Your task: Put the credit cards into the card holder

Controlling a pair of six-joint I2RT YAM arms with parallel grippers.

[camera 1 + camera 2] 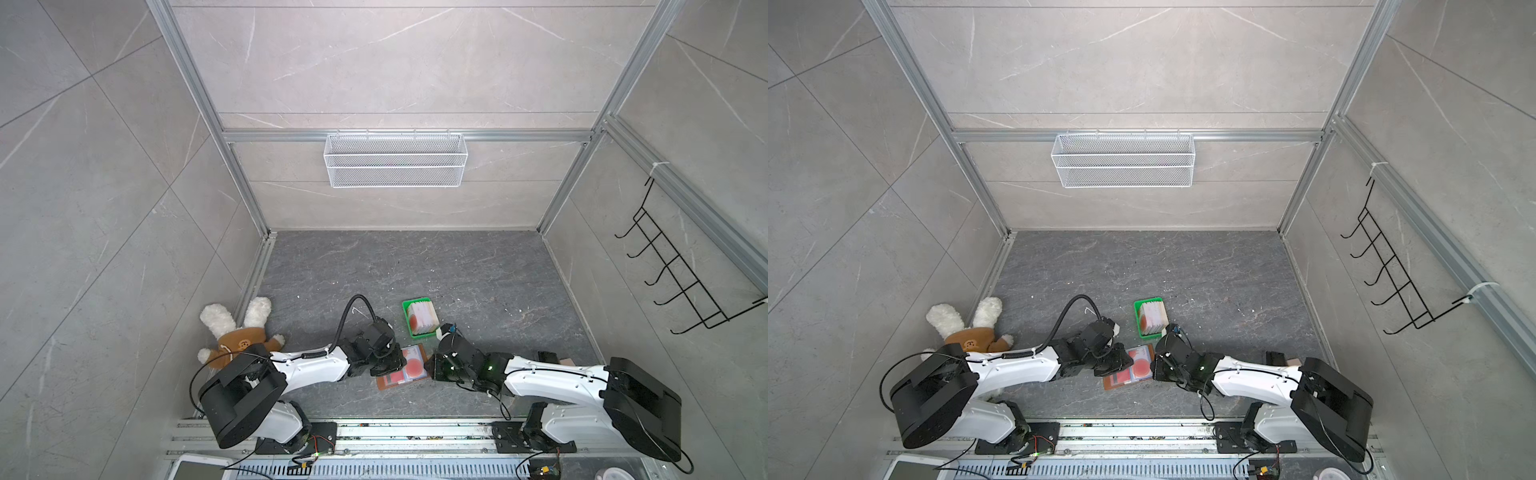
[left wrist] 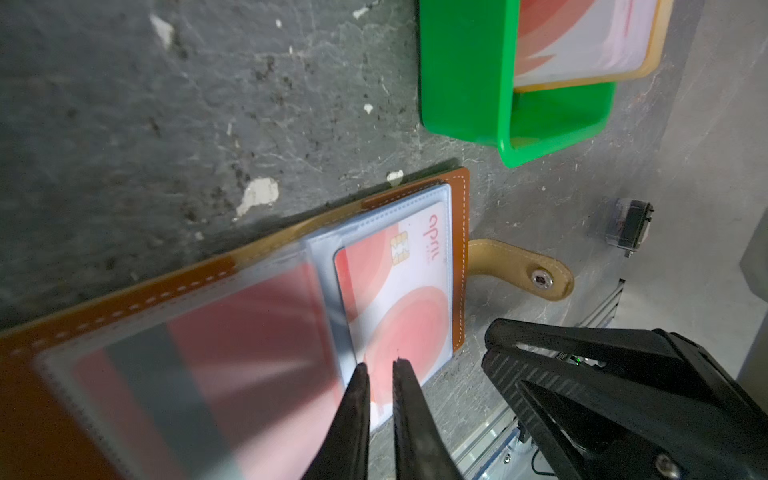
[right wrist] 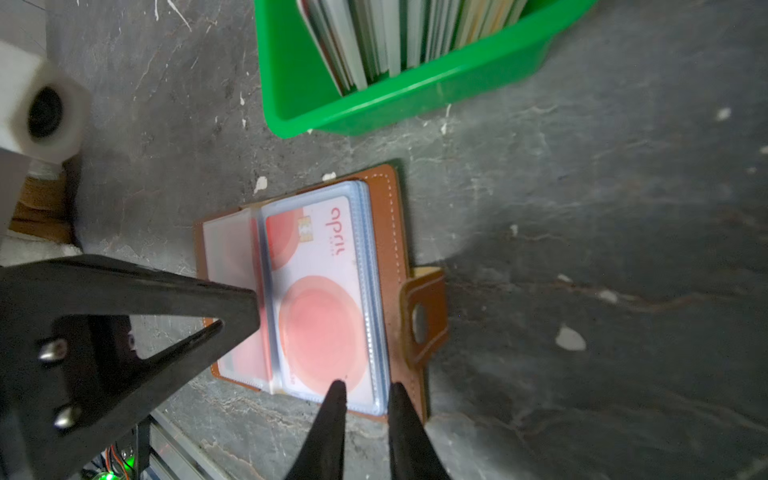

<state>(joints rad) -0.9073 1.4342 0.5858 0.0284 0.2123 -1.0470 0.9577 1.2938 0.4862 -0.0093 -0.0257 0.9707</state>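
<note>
My left gripper (image 2: 381, 365), jaws nearly shut, rests on the open card holder's (image 2: 460, 232) filled sleeve (image 2: 399, 291). Whether it pinches anything, I can't tell. My right gripper (image 3: 368, 385) is slightly parted at the holder's edge. The credit cards (image 3: 374, 41) wait in the green tray (image 3: 415, 99) just beyond, so I should pin the sleeve flat first.

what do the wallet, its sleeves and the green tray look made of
Wallet: looks like tan leather or imitation, matte, white stitching along the edge. Sleeves: clear soft plastic, glossy; the card shows through. Green tray: hard moulded plastic, shiny, light glinting on its wall.
</note>
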